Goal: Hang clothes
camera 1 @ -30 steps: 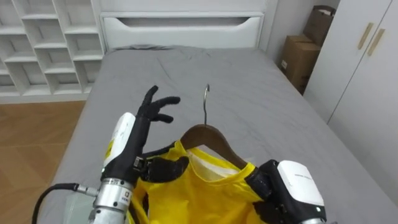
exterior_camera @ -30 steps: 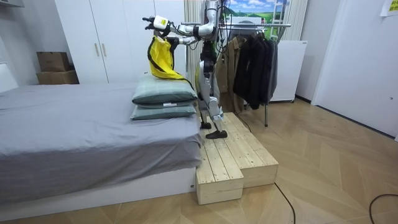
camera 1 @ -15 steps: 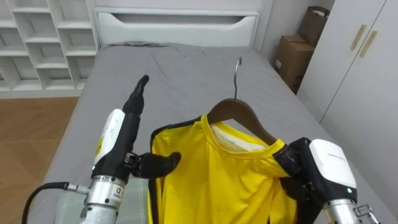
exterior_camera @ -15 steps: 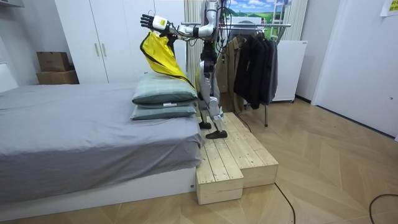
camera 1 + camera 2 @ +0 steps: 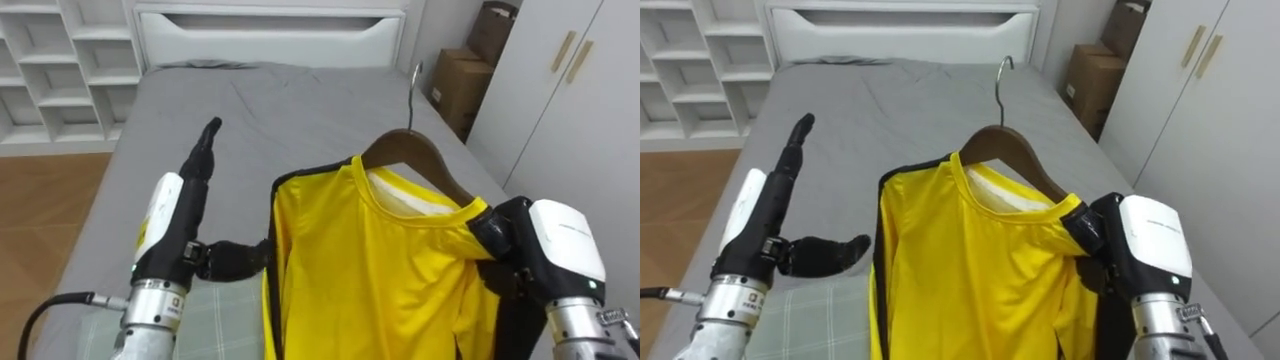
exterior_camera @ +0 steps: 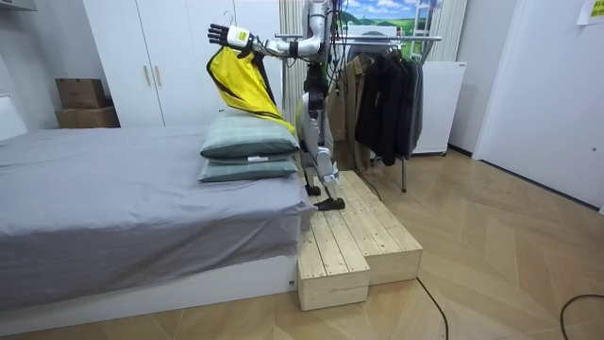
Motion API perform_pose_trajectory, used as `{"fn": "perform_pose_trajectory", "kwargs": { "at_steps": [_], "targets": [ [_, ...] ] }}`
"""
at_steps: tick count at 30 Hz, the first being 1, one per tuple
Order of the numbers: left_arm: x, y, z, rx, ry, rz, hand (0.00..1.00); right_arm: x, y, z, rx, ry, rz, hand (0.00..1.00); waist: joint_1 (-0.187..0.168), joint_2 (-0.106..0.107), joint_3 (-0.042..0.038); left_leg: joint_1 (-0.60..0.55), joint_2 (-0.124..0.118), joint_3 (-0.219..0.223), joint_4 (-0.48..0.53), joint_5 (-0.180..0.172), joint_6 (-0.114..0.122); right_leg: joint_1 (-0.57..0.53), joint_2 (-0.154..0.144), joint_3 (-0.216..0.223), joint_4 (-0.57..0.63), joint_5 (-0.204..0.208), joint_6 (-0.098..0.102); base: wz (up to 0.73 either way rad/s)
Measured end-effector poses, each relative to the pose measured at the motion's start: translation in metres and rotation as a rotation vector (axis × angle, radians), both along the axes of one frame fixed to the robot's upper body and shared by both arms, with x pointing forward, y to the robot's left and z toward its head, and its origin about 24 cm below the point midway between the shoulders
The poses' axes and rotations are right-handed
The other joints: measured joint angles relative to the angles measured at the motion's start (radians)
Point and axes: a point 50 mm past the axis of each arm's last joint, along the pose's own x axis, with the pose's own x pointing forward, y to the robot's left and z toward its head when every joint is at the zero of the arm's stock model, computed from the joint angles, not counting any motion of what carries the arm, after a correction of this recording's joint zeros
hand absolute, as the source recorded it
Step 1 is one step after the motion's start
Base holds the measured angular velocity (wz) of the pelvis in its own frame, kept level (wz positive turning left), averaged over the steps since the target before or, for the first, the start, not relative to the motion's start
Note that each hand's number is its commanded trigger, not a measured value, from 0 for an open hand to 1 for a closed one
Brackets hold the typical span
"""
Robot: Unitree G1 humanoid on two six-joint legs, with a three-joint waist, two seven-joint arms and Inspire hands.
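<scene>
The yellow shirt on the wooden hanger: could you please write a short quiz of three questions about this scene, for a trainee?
1. True or false: the yellow shirt with black edging hangs on a brown wooden hanger.
2. The fingers of the left robot hand are: A) straight, B) curled round the hanger, C) pinching a pillow.
3. In the room view, what lies below the shirt?
Key: 1 true; 2 A; 3 two stacked grey-green pillows on the grey bed.
</scene>
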Motion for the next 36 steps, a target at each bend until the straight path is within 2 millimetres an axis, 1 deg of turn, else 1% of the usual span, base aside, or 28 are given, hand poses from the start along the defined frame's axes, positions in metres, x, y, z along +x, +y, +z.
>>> {"fn": "perform_pose_trajectory", "kwargs": {
  "at_steps": [3, 7, 9, 12, 14, 15, 17, 20, 23, 25, 27, 30, 33, 35, 36],
  "targets": [
    [-0.009, 0.018, -0.007, -0.034, 0.017, 0.090, 0.00, -0.003, -0.005, 0.010, -0.021, -0.053, -0.006, 1.00, -0.003, -0.005, -0.0039, 0.005, 0.005, 0.008, 0.000, 0.000, 0.000, 0.003, 0.001, 0.003, 0.000, 0.000, 0.000, -0.03],
    [-0.017, 0.032, -0.016, -0.075, 0.047, 0.159, 0.00, -0.007, -0.006, 0.016, -0.020, -0.087, -0.012, 1.00, 0.000, -0.009, -0.0075, 0.009, 0.006, 0.016, 0.000, 0.000, 0.000, 0.005, 0.001, 0.006, 0.002, 0.000, 0.000, 0.00],
    [-0.025, 0.047, -0.027, -0.070, 0.082, 0.232, 0.00, -0.012, -0.008, 0.020, -0.028, -0.104, -0.018, 1.00, 0.000, -0.009, -0.0116, 0.010, 0.006, 0.018, 0.000, 0.000, 0.000, 0.006, 0.002, 0.009, 0.002, 0.001, -0.001, 0.00],
    [-0.034, 0.064, -0.043, -0.064, 0.141, 0.325, 0.00, -0.014, -0.013, 0.022, -0.031, -0.114, -0.036, 1.00, 0.002, -0.008, -0.0123, 0.011, 0.003, 0.020, 0.000, 0.000, 0.000, 0.006, 0.003, 0.016, 0.003, 0.001, -0.001, -0.02],
    [-0.042, 0.078, -0.058, -0.068, 0.198, 0.404, 0.00, -0.018, -0.017, 0.022, -0.039, -0.114, -0.053, 1.00, 0.009, -0.005, -0.0134, 0.012, 0.003, 0.022, 0.000, 0.000, 0.000, 0.005, 0.004, 0.019, 0.004, 0.003, -0.002, -0.04],
    [-0.044, 0.080, -0.061, -0.078, 0.208, 0.421, 0.00, -0.020, -0.018, 0.022, -0.040, -0.116, -0.055, 1.00, 0.011, -0.005, -0.0133, 0.012, 0.002, 0.022, 0.000, 0.000, 0.000, 0.005, 0.004, 0.019, 0.004, 0.003, -0.002, 0.00],
    [-0.058, 0.089, -0.071, -0.119, 0.237, 0.494, 0.00, -0.026, -0.018, 0.026, -0.042, -0.133, -0.056, 1.00, 0.012, 0.004, -0.0144, 0.015, 0.001, 0.020, -0.002, 0.000, 0.000, 0.006, 0.004, 0.020, 0.006, 0.003, -0.002, 0.00],
    [-0.070, 0.099, -0.083, -0.170, 0.277, 0.573, 0.00, -0.027, -0.019, 0.031, -0.034, -0.157, -0.057, 1.00, 0.012, 0.011, -0.0132, 0.016, -0.001, 0.020, -0.005, 0.000, 0.000, 0.004, 0.005, 0.021, 0.007, 0.003, -0.002, 0.00],
    [-0.077, 0.107, -0.091, -0.175, 0.303, 0.627, 0.00, -0.027, -0.020, 0.040, -0.035, -0.193, -0.062, 1.00, 0.012, 0.015, -0.0116, 0.016, -0.002, 0.016, -0.017, -0.001, 0.000, 0.001, 0.006, 0.021, 0.009, 0.003, -0.002, 0.00],
    [-0.084, 0.111, -0.099, -0.169, 0.335, 0.658, 0.00, -0.028, -0.019, 0.047, -0.037, -0.222, -0.060, 1.00, 0.016, 0.022, -0.0090, 0.017, -0.002, 0.016, -0.021, -0.001, 0.000, 0.000, 0.007, 0.021, 0.009, 0.004, -0.003, 0.00],
    [-0.094, 0.114, -0.109, -0.161, 0.381, 0.692, 0.00, -0.029, -0.017, 0.051, -0.038, -0.241, -0.052, 1.00, 0.015, 0.028, -0.0087, 0.017, -0.002, 0.016, -0.022, -0.001, 0.000, 0.000, 0.008, 0.021, 0.009, 0.004, -0.004, 0.00],
    [-0.116, 0.117, -0.133, -0.173, 0.505, 0.753, 0.00, -0.032, -0.013, 0.055, -0.036, -0.252, -0.035, 1.00, 0.016, 0.029, -0.0088, 0.021, 0.000, 0.016, -0.021, -0.001, 0.000, 0.001, 0.009, 0.023, 0.013, 0.004, -0.005, 0.00],
    [-0.133, 0.117, -0.148, -0.222, 0.581, 0.799, 0.00, -0.032, -0.012, 0.057, -0.035, -0.254, -0.026, 1.00, 0.013, 0.028, -0.0084, 0.020, 0.000, 0.015, -0.022, -0.001, 0.000, 0.002, 0.009, 0.022, 0.010, 0.003, -0.005, 0.00],
    [-0.149, 0.117, -0.162, -0.258, 0.662, 0.837, 0.00, -0.032, -0.011, 0.057, -0.036, -0.247, -0.021, 1.00, 0.013, 0.026, -0.0073, 0.020, -0.001, 0.015, -0.028, -0.002, 0.000, 0.001, 0.010, 0.022, 0.009, 0.003, -0.004, 0.00],
    [-0.158, 0.118, -0.167, -0.271, 0.696, 0.861, 0.00, -0.032, -0.010, 0.057, -0.034, -0.243, -0.018, 1.00, 0.013, 0.024, -0.0082, 0.020, 0.000, 0.017, -0.033, -0.002, 0.001, -0.001, 0.013, 0.022, 0.007, 0.003, -0.004, 0.00]
  ]
}}
